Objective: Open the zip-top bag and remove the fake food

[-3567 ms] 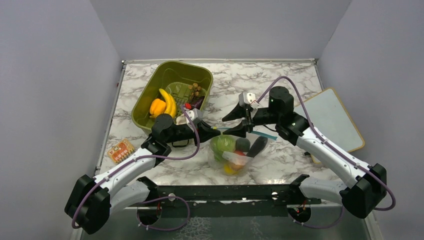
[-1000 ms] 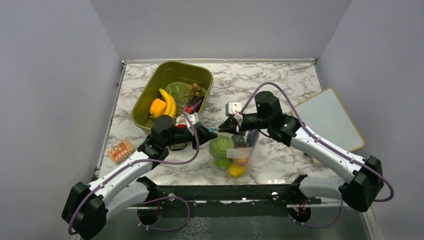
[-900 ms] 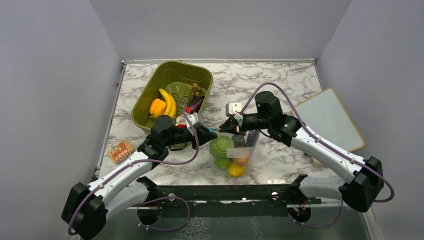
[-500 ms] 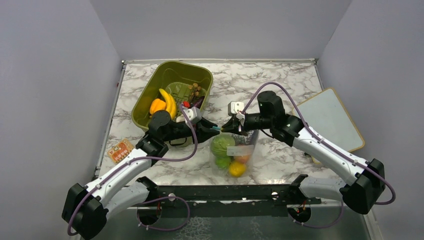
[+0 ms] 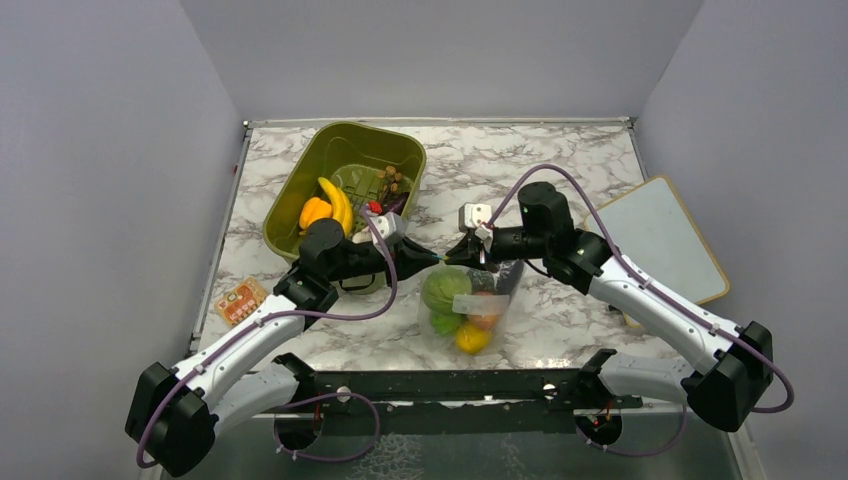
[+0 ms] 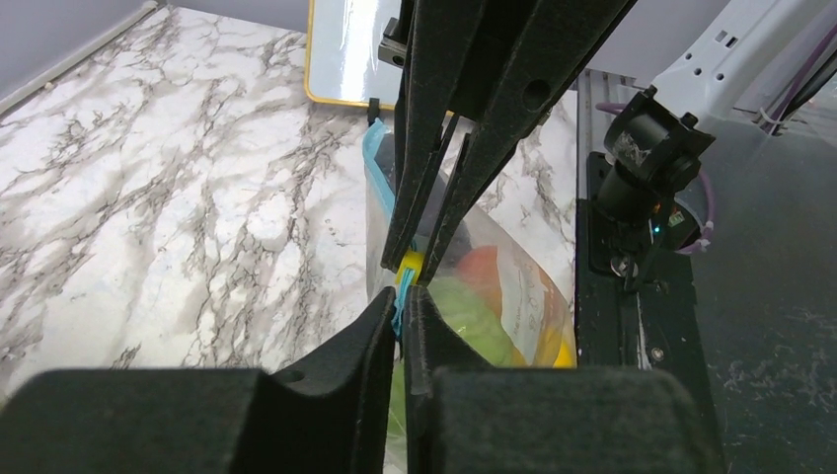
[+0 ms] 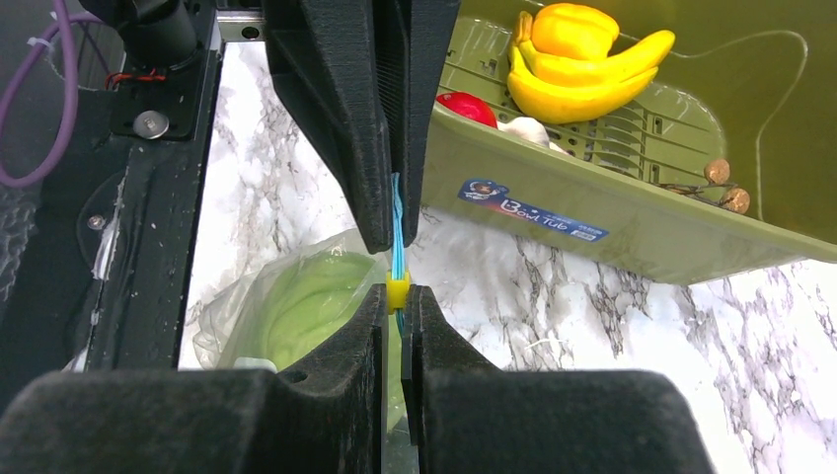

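Observation:
The clear zip-top bag (image 5: 465,310) hangs lifted between my two grippers, with light green round pieces (image 5: 443,292), a peach-orange fruit (image 5: 486,318) and a yellow pear (image 5: 468,340) inside. My left gripper (image 5: 432,258) is shut on the left end of the blue-teal zipper strip (image 6: 398,299). My right gripper (image 5: 453,258) is shut on the small yellow zipper slider (image 7: 397,292) on that strip, tip to tip with the left gripper. In the left wrist view the bag (image 6: 494,306) hangs below the right fingers (image 6: 419,197). The eggplant is seen in the olive-green bin.
An olive-green bin (image 5: 345,150) at the back left holds a yellow banana bunch (image 5: 335,203), an orange bell pepper (image 5: 314,213) and small items. A white board (image 5: 665,235) lies at the right. A small orange packet (image 5: 240,300) lies at the left edge.
Both grippers have closed in on the bag's zipper and lifted it; the bag now hangs upright from the strip, and the right gripper has shifted slightly right over the last second.

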